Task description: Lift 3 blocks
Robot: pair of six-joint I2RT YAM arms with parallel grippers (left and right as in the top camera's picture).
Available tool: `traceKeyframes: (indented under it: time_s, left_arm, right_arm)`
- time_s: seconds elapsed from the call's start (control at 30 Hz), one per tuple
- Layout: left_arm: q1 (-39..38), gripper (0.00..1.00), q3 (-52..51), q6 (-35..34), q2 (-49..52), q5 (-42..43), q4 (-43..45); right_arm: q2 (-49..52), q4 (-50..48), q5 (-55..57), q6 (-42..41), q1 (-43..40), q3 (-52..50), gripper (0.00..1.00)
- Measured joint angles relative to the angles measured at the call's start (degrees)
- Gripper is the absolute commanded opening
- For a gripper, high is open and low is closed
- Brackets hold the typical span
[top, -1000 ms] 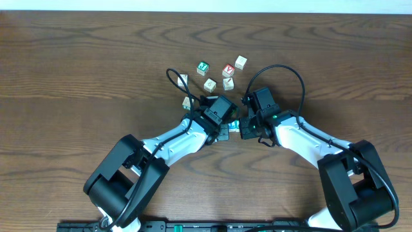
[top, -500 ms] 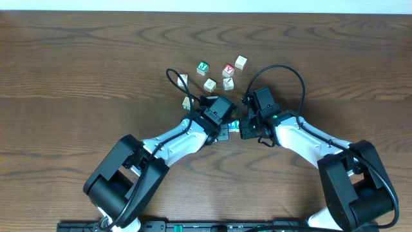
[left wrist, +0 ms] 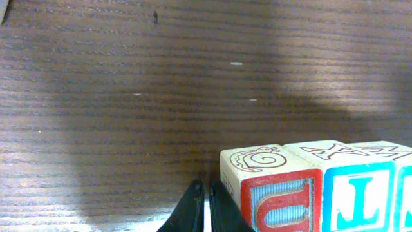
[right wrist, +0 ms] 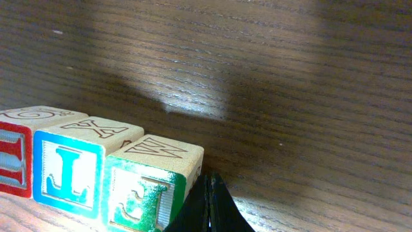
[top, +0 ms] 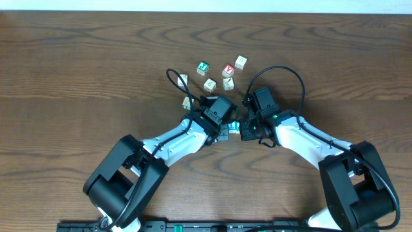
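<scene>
**Position.** Both arms are meeting at the centre of the overhead frame. The row of three blocks [top: 235, 125] is sitting between them over the dark wooden table [top: 77, 64].

**Left gripper.** The left gripper [left wrist: 205, 205] is clenched on nothing. Its closed fingers are pressing against the outer face of the red-faced wooden cube [left wrist: 278, 203], and the blue-faced wooden cube [left wrist: 357, 196] is touching that cube in the middle of the row.

**Right gripper.** The right gripper [right wrist: 207, 205] is also clenched and empty, and is bearing on the teal-green-faced wooden cube [right wrist: 147, 193] at the other end. It cannot be told whether the row is clear of the table.

**Risk.** End pressure alone would be holding the row in a lift.
- If the pressure is uneven, or one arm is rising ahead of the other, the row would likely buckle and drop the middle cube.
- The narrow finger edges may also slip off the cube faces.

**Surroundings.** A red V-marked cube [top: 228, 69], a green-lettered cube [top: 203, 67] and several pale cubes [top: 210, 84] are lying in the upper centre, apart from the row. The left arm's black cable [top: 172, 77] is looping just beside them. Nothing is obstructing a lift straight up.
</scene>
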State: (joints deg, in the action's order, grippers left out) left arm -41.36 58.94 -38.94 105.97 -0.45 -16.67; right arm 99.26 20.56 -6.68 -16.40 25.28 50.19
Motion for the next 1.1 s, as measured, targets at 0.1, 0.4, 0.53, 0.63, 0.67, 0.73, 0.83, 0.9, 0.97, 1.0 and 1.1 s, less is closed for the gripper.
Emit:
traceKeyframes:
  time_s: [0.1,0.4,0.53,0.63,0.67,0.73,0.83,0.9,0.97,1.0,1.1]
  left_arm:
    - [0.0,0.08,-0.3,0.0,-0.4,0.3,-0.2]
    - [-0.1,0.07,-1.2,0.2,-1.8,0.5,-0.7]
    - [-0.5,0.07,-1.2,0.2,-1.8,0.4,-0.9]
    - [-0.9,0.07,-1.3,0.2,-1.8,0.3,-0.9]
    - [-0.9,0.07,-1.3,0.2,-1.8,0.3,-0.9]
    - [-0.9,0.08,-1.3,0.2,-2.1,0.2,-0.9]
    - [-0.9,0.07,-1.3,0.2,-2.8,0.0,-1.2]
    - [-0.9,0.07,-1.4,0.2,-3.1,-0.2,-1.2]
    - [-0.9,0.07,-1.4,0.2,-3.5,-0.2,-1.3]
    - [-0.9,0.07,-1.4,0.2,-3.6,-0.2,-1.4]
    - [-0.9,0.07,-1.4,0.2,-3.7,-0.2,-1.3]
  right_arm:
    - [0.0,0.7,-0.4,0.0,0.0,0.0,0.01]
    - [-0.1,2.2,-1.4,0.0,0.1,0.7,0.01]
    - [-0.2,2.8,-1.4,0.0,0.1,0.8,0.01]
    - [-0.2,3.8,-1.4,0.0,0.1,1.0,0.01]
    - [-0.2,4.0,-1.4,0.0,0.1,1.2,0.01]
    - [-0.2,4.3,-1.3,0.0,0.1,1.5,0.01]
    - [-0.3,4.5,-1.2,0.0,0.1,2.1,0.01]
    - [-0.3,4.7,-1.0,0.0,0.1,2.5,0.01]
    - [-0.4,4.9,-0.9,0.0,0.1,2.6,0.01]
    - [-0.4,5.1,-0.9,0.0,0.1,2.6,0.01]
    - [-0.4,6.4,-1.0,0.0,0.1,3.2,0.01]
